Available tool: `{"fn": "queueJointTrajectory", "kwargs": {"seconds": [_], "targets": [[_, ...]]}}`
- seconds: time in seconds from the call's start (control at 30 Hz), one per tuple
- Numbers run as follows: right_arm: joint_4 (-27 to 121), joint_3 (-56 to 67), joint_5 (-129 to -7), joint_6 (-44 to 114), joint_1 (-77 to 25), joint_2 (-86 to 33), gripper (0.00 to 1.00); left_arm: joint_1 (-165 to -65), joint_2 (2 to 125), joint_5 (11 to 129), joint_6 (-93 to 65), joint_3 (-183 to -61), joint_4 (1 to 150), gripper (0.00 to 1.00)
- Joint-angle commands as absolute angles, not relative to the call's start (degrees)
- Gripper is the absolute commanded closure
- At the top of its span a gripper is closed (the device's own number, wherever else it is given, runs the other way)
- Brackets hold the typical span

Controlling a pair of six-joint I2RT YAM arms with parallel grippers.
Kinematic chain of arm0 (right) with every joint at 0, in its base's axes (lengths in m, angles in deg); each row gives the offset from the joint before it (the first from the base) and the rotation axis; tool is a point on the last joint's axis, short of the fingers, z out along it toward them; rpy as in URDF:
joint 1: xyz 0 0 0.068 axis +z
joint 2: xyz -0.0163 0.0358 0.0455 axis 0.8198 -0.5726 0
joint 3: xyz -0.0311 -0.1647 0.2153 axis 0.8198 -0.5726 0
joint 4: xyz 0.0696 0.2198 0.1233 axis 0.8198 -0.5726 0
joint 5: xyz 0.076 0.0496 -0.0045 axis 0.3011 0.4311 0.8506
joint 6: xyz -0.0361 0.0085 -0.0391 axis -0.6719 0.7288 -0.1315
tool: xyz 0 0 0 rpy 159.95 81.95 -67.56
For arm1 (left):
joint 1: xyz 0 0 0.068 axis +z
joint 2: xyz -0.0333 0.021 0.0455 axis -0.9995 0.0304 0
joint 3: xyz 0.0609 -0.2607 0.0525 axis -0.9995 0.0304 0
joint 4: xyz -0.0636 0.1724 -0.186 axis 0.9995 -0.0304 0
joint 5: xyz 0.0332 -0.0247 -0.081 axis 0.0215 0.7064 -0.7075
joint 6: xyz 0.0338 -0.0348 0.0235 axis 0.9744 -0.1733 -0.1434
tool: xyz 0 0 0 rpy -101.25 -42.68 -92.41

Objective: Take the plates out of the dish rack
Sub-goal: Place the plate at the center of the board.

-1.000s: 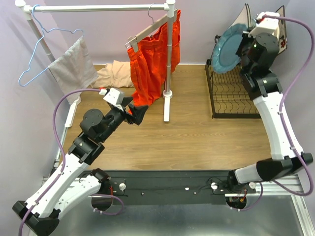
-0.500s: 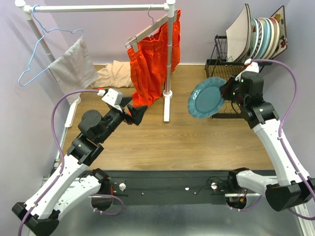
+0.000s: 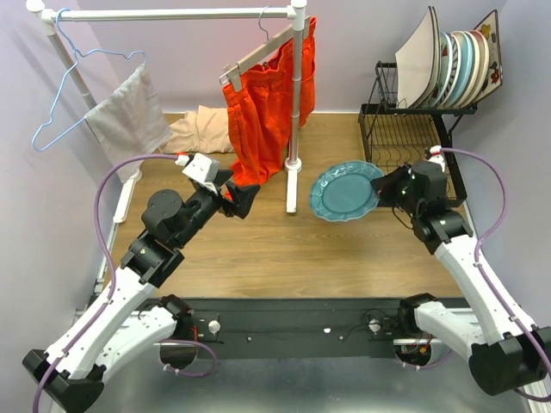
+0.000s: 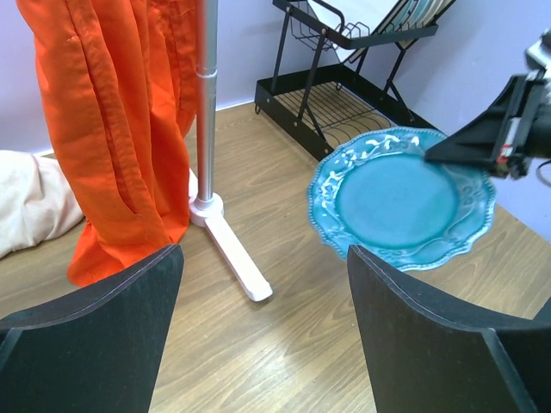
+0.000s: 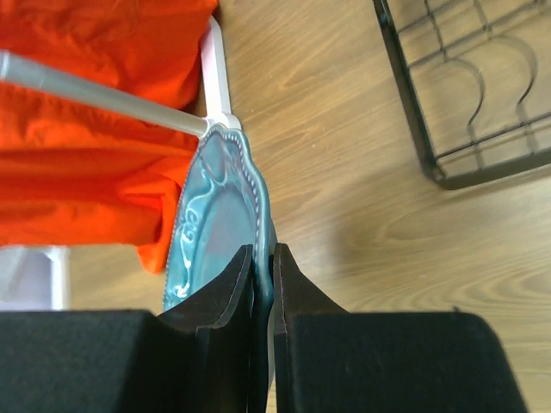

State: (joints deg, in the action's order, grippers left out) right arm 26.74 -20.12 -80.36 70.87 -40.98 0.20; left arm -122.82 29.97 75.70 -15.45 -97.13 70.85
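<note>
— Glaze or matte finish on that teal plate [image 3: 347,190]?
— Glossy glaze. It is round, with a scalloped rim and raised scrollwork around a smooth well.
— Who has it?
— The right gripper [image 5: 261,258] is clenched on its rim, one black finger against each face. The plate lies close to level, slightly tilted, well above the wood-grain table [image 3: 327,249]. It does not touch the wood.
— What crowds its edges?
— The white foot of the clothes rail [image 4: 207,129] sits just beside its left rim, with the soft, creased orange garment [image 3: 263,95] hanging above that foot. The front of the dish rack [image 3: 405,129] is near on the right, behind the gripper.
— And the rack itself?
— Thin black wire in two tiers, with a flat grid base carrying curved loops. The other plates [image 3: 456,60] stand on edge in the upper shelf, packed face to face. A square white plate [image 3: 419,52] is at the left end and a flowered plate [image 3: 493,53] at the right.
— The other arm?
— The left gripper [image 4: 263,267] has its flat, matte black jaws spread wide with nothing between them. It is aimed at the rail foot and the plate, and sits near the garment's hem.
— Room to move?
— A broad stretch of wood runs from the plate to the table's near edge, between the two arms.
</note>
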Motion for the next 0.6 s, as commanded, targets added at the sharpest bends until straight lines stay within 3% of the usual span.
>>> {"fn": "queueJointTrajectory", "kwargs": {"seconds": [0.0,0.57], "targets": [[43.36,-24.61,-83.59,86.74,-38.72,-0.03,0.99,-122.53,29.58,75.56,-14.61,-97.81,70.58,0.14],[54.61,-25.05,-110.14,95.89,-30.11,-12.33,0.99,-122.53,27.03,75.74,-15.05,-97.02,71.37,0.14]]}}
